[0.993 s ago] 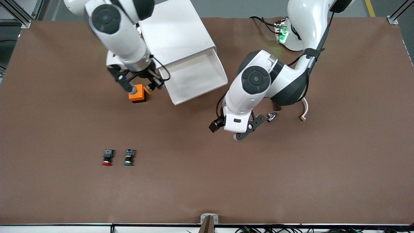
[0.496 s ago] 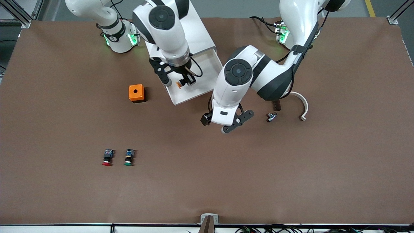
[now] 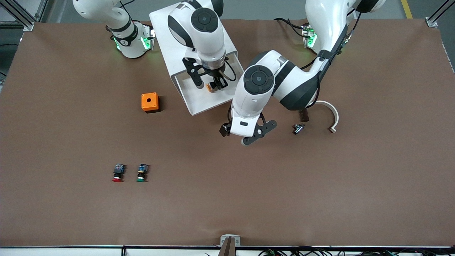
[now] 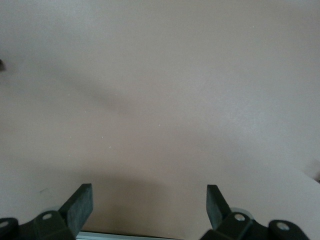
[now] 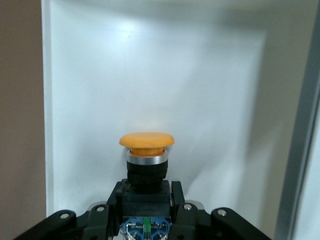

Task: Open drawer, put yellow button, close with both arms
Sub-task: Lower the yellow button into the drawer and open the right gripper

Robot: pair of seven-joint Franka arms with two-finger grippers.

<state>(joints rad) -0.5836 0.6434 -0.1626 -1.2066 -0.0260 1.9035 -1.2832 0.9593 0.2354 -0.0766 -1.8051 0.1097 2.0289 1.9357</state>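
The top drawer [image 3: 199,102] of the white cabinet [image 3: 167,21] stands pulled open. My right gripper [image 3: 210,84] is over the inside of the drawer, shut on the yellow button [image 3: 212,86]. In the right wrist view the yellow button [image 5: 146,150] sits between the fingers [image 5: 177,197], cap outward, above the drawer's white floor [image 5: 210,90]. My left gripper [image 3: 245,138] is open and empty over bare table, beside the drawer's front corner. The left wrist view shows its open gripper [image 4: 150,202] over brown table only.
An orange box [image 3: 150,102] with a hole on top stands beside the drawer, toward the right arm's end. A red-capped button [image 3: 117,173] and a green-capped button [image 3: 142,173] lie nearer the camera. A small metal part [image 3: 298,128], a dark piece [image 3: 304,115] and a white curved piece [image 3: 332,115] lie near the left arm.
My right gripper has carried the yellow button from beside the orange box to over the open drawer. My left arm has shifted toward the drawer's front.
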